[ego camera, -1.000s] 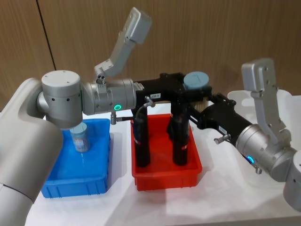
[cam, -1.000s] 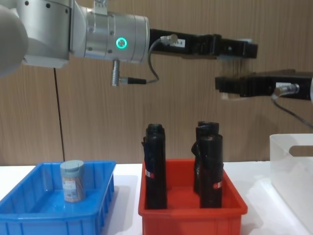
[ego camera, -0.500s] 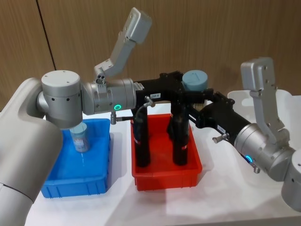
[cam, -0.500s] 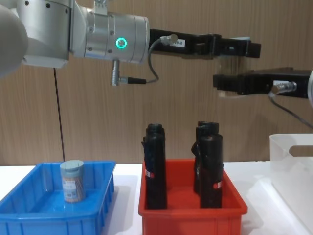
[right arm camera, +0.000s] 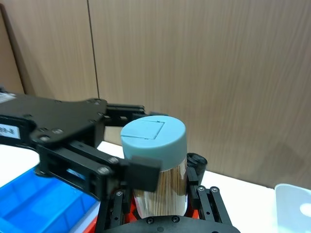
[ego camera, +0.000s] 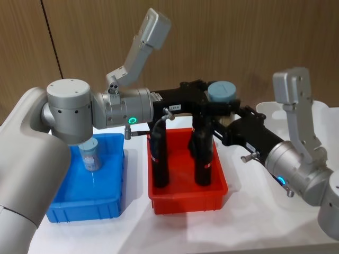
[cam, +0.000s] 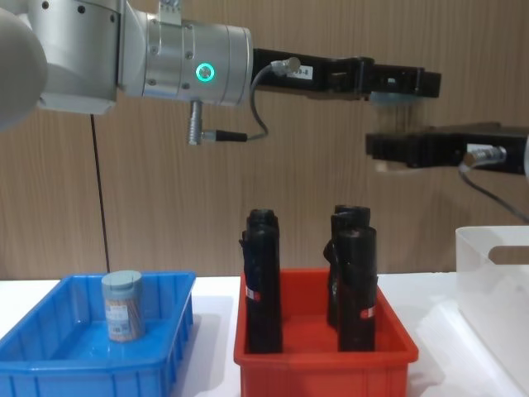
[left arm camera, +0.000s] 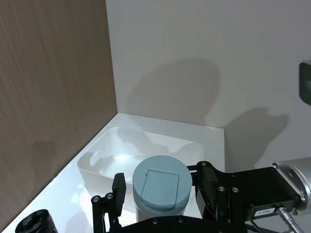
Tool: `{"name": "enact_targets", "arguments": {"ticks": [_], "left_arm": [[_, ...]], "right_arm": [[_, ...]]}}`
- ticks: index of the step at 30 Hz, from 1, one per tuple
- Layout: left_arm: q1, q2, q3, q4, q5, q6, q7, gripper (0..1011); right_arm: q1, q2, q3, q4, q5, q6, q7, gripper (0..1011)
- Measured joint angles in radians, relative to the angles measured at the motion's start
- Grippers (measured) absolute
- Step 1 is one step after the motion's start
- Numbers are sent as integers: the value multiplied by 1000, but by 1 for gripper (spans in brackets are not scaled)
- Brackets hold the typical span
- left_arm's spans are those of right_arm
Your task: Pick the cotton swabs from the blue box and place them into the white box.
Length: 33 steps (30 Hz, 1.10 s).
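High above the red bin (ego camera: 188, 190), the right gripper (right arm camera: 160, 194) clamps one jar of cotton swabs (ego camera: 221, 92), the left gripper open around it. A second jar (ego camera: 90, 154) stands in the blue box (ego camera: 87, 203); the white box (cam: 496, 289) sits at right.

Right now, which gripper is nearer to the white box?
Right. The right gripper hangs in the air above the red bin, beside the white box. The left gripper is just above it, open; only the right still holds the cotton swab jar.
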Motion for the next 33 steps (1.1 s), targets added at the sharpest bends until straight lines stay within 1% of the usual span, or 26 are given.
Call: {"name": "enact_targets", "arguments": {"ticks": [10, 15, 22, 28, 33], "left_arm": [[0, 0, 0, 0, 0, 0, 0, 999], [0, 0, 0, 0, 0, 0, 0, 1000], [0, 0, 0, 0, 0, 0, 0, 1000], [0, 0, 0, 0, 0, 0, 0, 1000], [0, 0, 0, 0, 0, 0, 0, 1000]], "right_arm": [[-25, 22, 20, 12, 23, 5, -38, 660], [-40, 39, 38, 17, 39, 7, -68, 660], [-57, 70, 73, 34, 60, 8, -118, 660], [-56, 93, 102, 66, 68, 13, -152, 660], [-41, 107, 120, 104, 67, 24, -167, 660]]}}
